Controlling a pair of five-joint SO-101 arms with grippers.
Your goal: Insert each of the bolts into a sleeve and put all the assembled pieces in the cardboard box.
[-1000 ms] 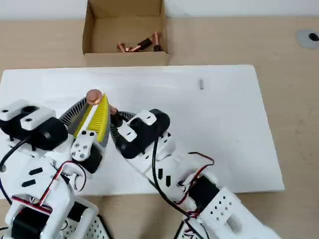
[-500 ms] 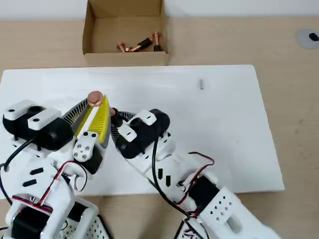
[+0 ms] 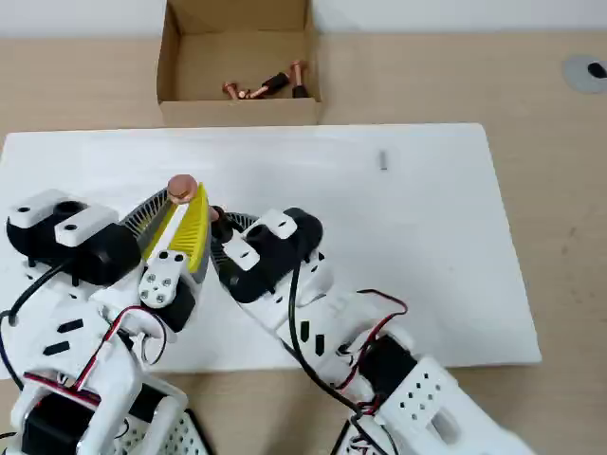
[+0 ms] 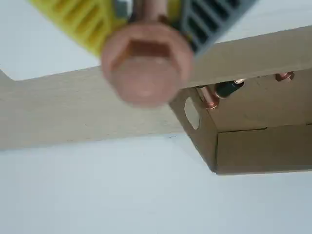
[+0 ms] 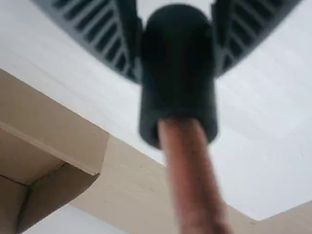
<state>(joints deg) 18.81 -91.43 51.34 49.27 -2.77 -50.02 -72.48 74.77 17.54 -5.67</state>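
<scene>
My left gripper (image 3: 183, 193), with one yellow and one grey finger, is shut on a copper bolt (image 3: 181, 186); its hexagonal head (image 4: 146, 61) faces the left wrist camera. Right beside it, my right gripper (image 3: 219, 224) is shut on a black sleeve (image 5: 178, 73), and a copper shaft (image 5: 192, 180) sticks out of the sleeve's end. A bit of copper (image 3: 214, 213) shows between the two grippers. The cardboard box (image 3: 171, 66) stands beyond the white board and holds several assembled pieces (image 3: 270, 85), also seen as pieces (image 4: 222, 90) over the box's wall.
The white board (image 3: 408, 237) covers the middle of the wooden table. A small grey piece (image 3: 383, 160) lies on it toward the far right. A grey disc (image 3: 585, 72) sits at the table's right edge. Both arms crowd the near left.
The left arm has shifted slightly toward the right gripper, carrying the bolt a little nearer to it. The right arm has hardly moved.
</scene>
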